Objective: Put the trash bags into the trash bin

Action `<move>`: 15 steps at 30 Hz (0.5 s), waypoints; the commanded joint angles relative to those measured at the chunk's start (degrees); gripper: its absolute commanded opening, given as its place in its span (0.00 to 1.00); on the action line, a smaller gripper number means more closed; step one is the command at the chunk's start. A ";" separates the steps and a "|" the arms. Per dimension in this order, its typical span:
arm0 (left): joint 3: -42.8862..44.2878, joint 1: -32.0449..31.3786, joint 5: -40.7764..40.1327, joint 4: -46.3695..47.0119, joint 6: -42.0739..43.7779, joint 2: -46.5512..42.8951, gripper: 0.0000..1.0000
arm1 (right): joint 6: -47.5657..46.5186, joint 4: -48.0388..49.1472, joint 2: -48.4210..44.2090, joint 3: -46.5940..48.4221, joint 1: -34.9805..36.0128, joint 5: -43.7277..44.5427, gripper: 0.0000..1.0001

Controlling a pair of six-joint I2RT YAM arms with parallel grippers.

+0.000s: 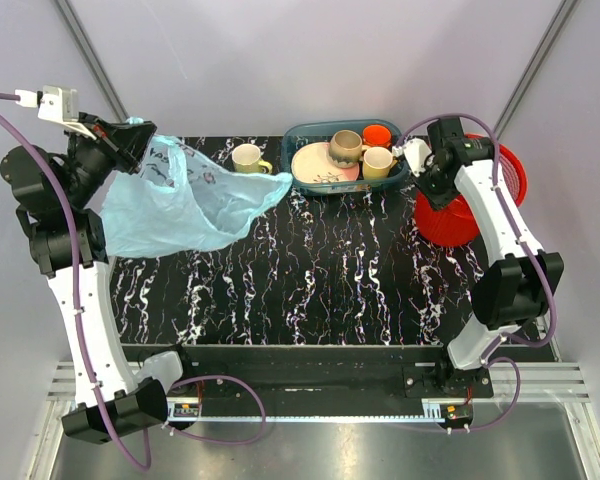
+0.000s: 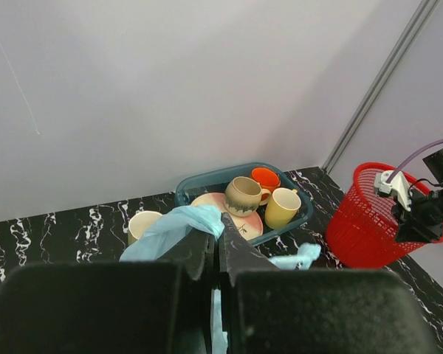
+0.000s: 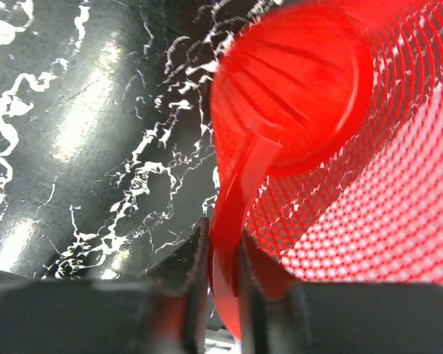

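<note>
Top external view: the left gripper (image 1: 120,135) is raised at about ten o'clock over the table (image 1: 330,270), its jaws clamped tight on a bunched edge of the trash bag (image 1: 180,205). The light-blue film hangs from the gripper and spreads toward three o'clock, one corner reaching near the yellow mug (image 1: 247,158) just beside the teal tray (image 1: 298,135). At two o'clock the trash bin (image 1: 455,220) stands tilted on the table, with the right gripper (image 1: 420,162) at its rim. On the right wrist camera, the right gripper (image 3: 220,258) has a finger on each side of the red rim; the fingers look pressed against it, though the close blur leaves this uncertain.
</note>
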 commanded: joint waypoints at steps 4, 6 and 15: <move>0.56 0.26 0.05 3.25 -0.64 -0.82 0.00 | -4.06 -6.10 -3.23 7.00 2.22 -12.25 0.00; 1.70 0.26 -0.56 2.20 -0.37 0.15 0.00 | -3.70 -8.28 -5.07 8.41 6.77 -17.59 0.00; 8.47 0.35 -5.30 -0.79 2.26 2.88 0.00 | 1.92 -5.49 -9.48 2.89 30.16 -17.38 0.00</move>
